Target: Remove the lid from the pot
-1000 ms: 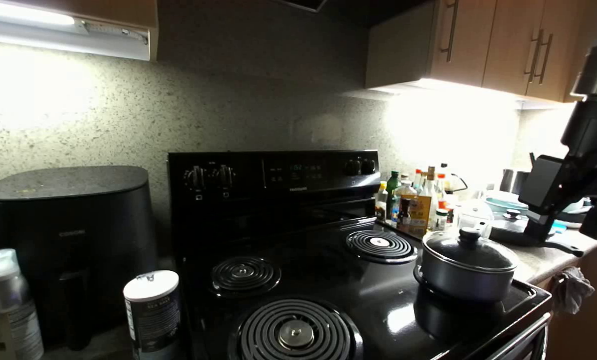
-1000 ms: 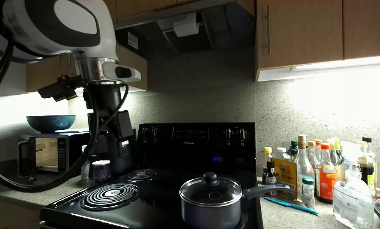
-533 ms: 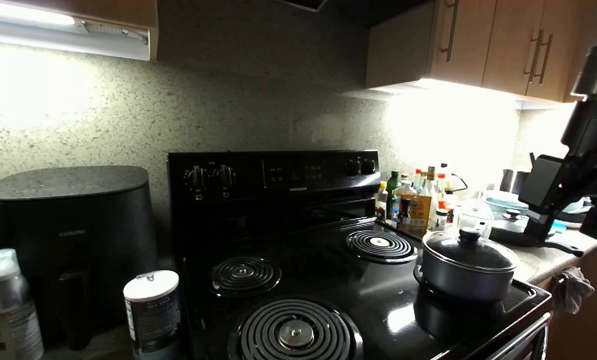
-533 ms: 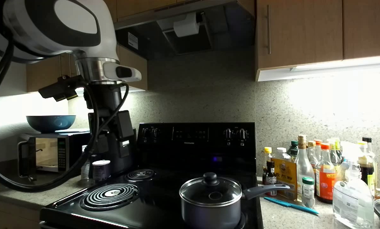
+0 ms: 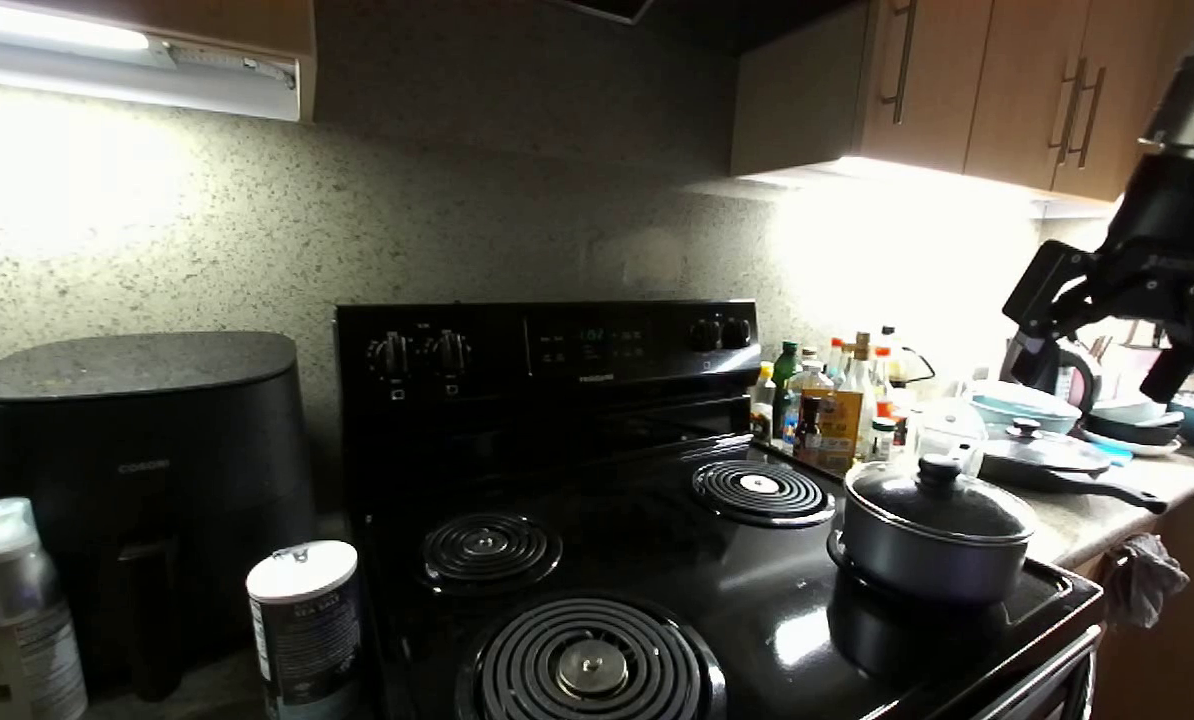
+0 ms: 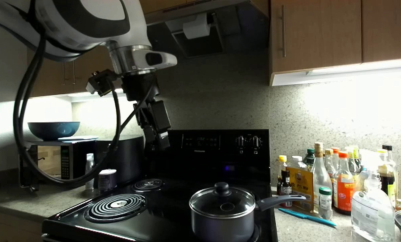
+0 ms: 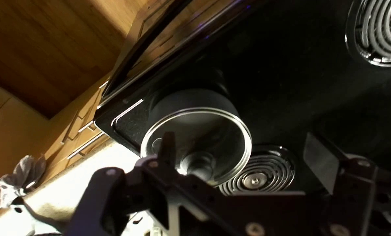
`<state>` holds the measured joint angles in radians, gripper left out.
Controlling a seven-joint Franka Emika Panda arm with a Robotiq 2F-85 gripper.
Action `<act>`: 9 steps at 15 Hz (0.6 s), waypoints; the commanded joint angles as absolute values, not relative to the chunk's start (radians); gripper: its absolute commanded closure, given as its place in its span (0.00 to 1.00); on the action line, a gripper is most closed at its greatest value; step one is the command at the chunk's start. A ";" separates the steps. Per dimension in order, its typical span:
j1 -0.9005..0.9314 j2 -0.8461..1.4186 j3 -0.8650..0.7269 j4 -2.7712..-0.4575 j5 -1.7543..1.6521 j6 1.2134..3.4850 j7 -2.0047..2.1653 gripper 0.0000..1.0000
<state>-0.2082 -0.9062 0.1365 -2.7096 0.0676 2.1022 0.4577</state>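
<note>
Gripper (image 5: 1098, 380) unloaded; lid (image 7: 220, 137) seated on pot (image 6: 222, 228)

Fingers (image 7: 320, 162) are spread wide and hold nothing. Below the gripper, well apart from it, the lid covers the pot, knob (image 6: 222, 189) upward. The pot stands on the stove (image 6: 167, 218). Farther from the gripper than the pot, bottles (image 6: 344, 193) stand on the counter (image 6: 299, 232).

Lid (image 7: 212, 137) partly hidden behind fingers (image 7: 168, 150) in wrist view, arm (image 6: 94, 28) cut off in both exterior views
</note>
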 commanded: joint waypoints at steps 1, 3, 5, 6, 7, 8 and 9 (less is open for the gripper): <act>-0.220 -0.889 0.129 -2.688 0.059 2.104 0.481 0.00; -0.237 -0.860 0.129 -2.662 0.057 2.104 0.500 0.00; -0.237 -0.846 0.130 -2.654 0.057 2.104 0.508 0.00; -0.237 -0.844 0.131 -2.653 0.057 2.105 0.509 0.00; -0.237 -0.844 0.131 -2.653 0.057 2.105 0.509 0.00; -0.237 -0.844 0.132 -2.653 0.057 2.105 0.509 0.00; -0.237 -0.844 0.132 -2.653 0.057 2.105 0.510 0.00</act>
<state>-0.2492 -0.8461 0.1422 -2.6561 0.0676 2.1075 0.5010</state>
